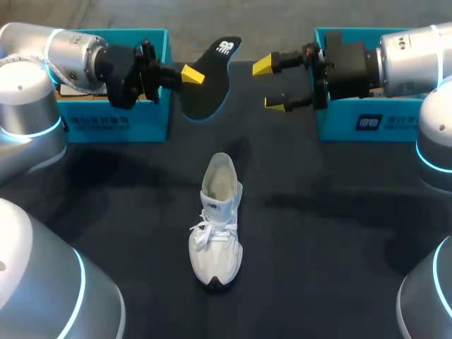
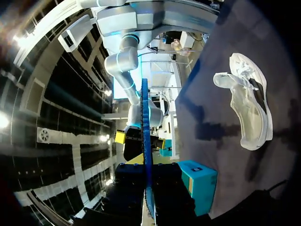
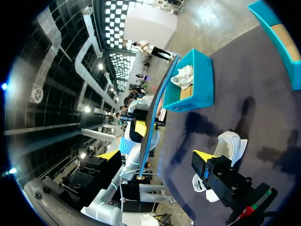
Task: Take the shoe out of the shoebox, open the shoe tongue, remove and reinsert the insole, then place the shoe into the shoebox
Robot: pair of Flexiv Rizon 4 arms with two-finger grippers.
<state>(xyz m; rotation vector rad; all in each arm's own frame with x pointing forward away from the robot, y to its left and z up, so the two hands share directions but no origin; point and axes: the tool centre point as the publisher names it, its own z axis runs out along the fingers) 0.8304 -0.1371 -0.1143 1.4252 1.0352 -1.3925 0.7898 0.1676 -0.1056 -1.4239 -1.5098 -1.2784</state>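
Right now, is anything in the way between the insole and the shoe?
No, nothing visible. The left gripper holds the insole in the air, the shoe stands alone on the table, and the right gripper is open beside the insole.

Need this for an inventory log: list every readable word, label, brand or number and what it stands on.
No text can be quoted.
Insole: white logo, too blurred to read.
Right shoebox: white mark on front wall, too small.
Left shoebox: faint print on front wall, too small.
Shoe: dark tongue mark, unreadable.
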